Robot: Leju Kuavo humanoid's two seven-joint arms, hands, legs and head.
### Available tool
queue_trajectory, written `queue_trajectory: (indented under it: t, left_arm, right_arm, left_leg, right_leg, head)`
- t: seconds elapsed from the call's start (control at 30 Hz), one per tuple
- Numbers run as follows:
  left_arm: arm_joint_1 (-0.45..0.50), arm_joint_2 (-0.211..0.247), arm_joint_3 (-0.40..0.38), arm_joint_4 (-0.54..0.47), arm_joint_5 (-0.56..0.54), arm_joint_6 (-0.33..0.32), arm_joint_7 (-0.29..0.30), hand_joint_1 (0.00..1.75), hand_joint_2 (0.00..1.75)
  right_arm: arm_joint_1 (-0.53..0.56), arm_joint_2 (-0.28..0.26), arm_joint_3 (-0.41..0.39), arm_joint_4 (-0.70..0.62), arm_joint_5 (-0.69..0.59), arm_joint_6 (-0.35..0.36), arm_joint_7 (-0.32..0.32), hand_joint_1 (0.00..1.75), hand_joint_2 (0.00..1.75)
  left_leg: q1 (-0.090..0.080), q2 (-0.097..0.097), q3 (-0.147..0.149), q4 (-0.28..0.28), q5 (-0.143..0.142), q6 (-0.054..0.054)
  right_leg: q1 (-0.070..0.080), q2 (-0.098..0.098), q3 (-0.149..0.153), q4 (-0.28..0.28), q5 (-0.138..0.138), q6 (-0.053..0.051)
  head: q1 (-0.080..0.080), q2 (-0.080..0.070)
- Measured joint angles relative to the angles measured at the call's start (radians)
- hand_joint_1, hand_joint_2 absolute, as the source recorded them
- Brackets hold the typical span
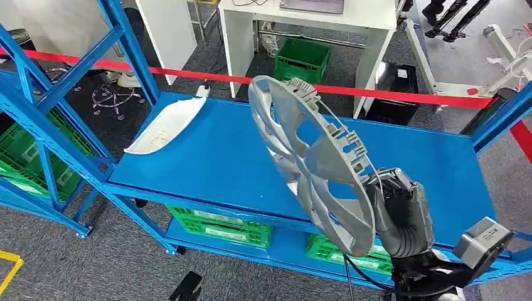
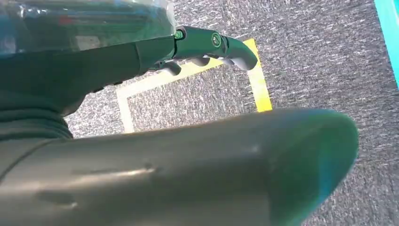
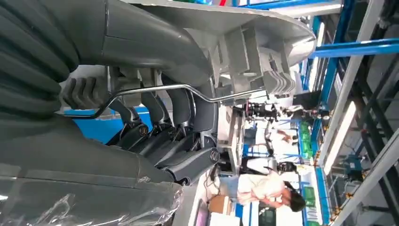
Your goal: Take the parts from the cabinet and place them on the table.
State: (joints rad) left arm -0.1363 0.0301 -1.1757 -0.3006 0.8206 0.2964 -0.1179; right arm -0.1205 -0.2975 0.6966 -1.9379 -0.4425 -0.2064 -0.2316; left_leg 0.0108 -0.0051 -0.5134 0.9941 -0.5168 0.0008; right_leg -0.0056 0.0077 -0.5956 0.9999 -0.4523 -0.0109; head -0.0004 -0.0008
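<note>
The right hand [image 1: 401, 210] grips the grey wheel cover [image 1: 310, 160] by its rim, tilted above the blue shelf [image 1: 207, 157] (a white part [image 1: 166, 125] lies there); left hand [image 2: 207, 47] fingers spread, holding nothing.

The head view looks forward and down from high up onto the blue shelf [image 1: 226, 157]. The right wrist view, turned sideways, sits close behind the right hand [image 3: 160, 127] gripping the wheel cover [image 1: 301, 157], shared with the head view. The left wrist view faces the grey carpet [image 2: 306, 61].
</note>
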Motion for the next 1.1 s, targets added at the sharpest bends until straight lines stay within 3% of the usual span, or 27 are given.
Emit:
queue_trajectory:
  t: [0.83, 0.87, 1.1]
  left_arm:
    - [0.0, 0.002, -0.001, 0.0, 0.008, -0.001, -0.008, 0.0, 0.0]
    - [0.0, 0.002, -0.001, 0.0, 0.008, -0.001, -0.008, 0.0, 1.75]
    - [0.0, 0.002, -0.001, 0.0, 0.014, -0.002, -0.005, 0.0, 1.75]
  right_arm:
    - [-0.002, 0.0, 0.016, -0.009, 0.0, 0.003, 0.0, 1.75, 1.75]
    - [-0.002, 0.0, 0.017, -0.009, 0.0, 0.003, 0.0, 1.75, 1.75]
    - [-0.008, 0.0, 0.031, -0.017, 0.006, 0.033, -0.004, 1.75, 1.75]
  left_leg:
    - [0.0, 0.0, 0.0, 0.0, 0.0, 0.0]
    - [0.0, 0.0, 0.0, 0.0, 0.0, 0.0]
    - [0.0, 0.0, 0.0, 0.0, 0.0, 0.0]
  right_leg:
    - [0.0, 0.0, 0.0, 0.0, 0.0, 0.0]
    - [0.0, 0.0, 0.0, 0.0, 0.0, 0.0]
    - [0.0, 0.0, 0.0, 0.0, 0.0, 0.0]
  head:
    - [0.0, 0.0]
    - [0.0, 0.0]
    - [0.0, 0.0]
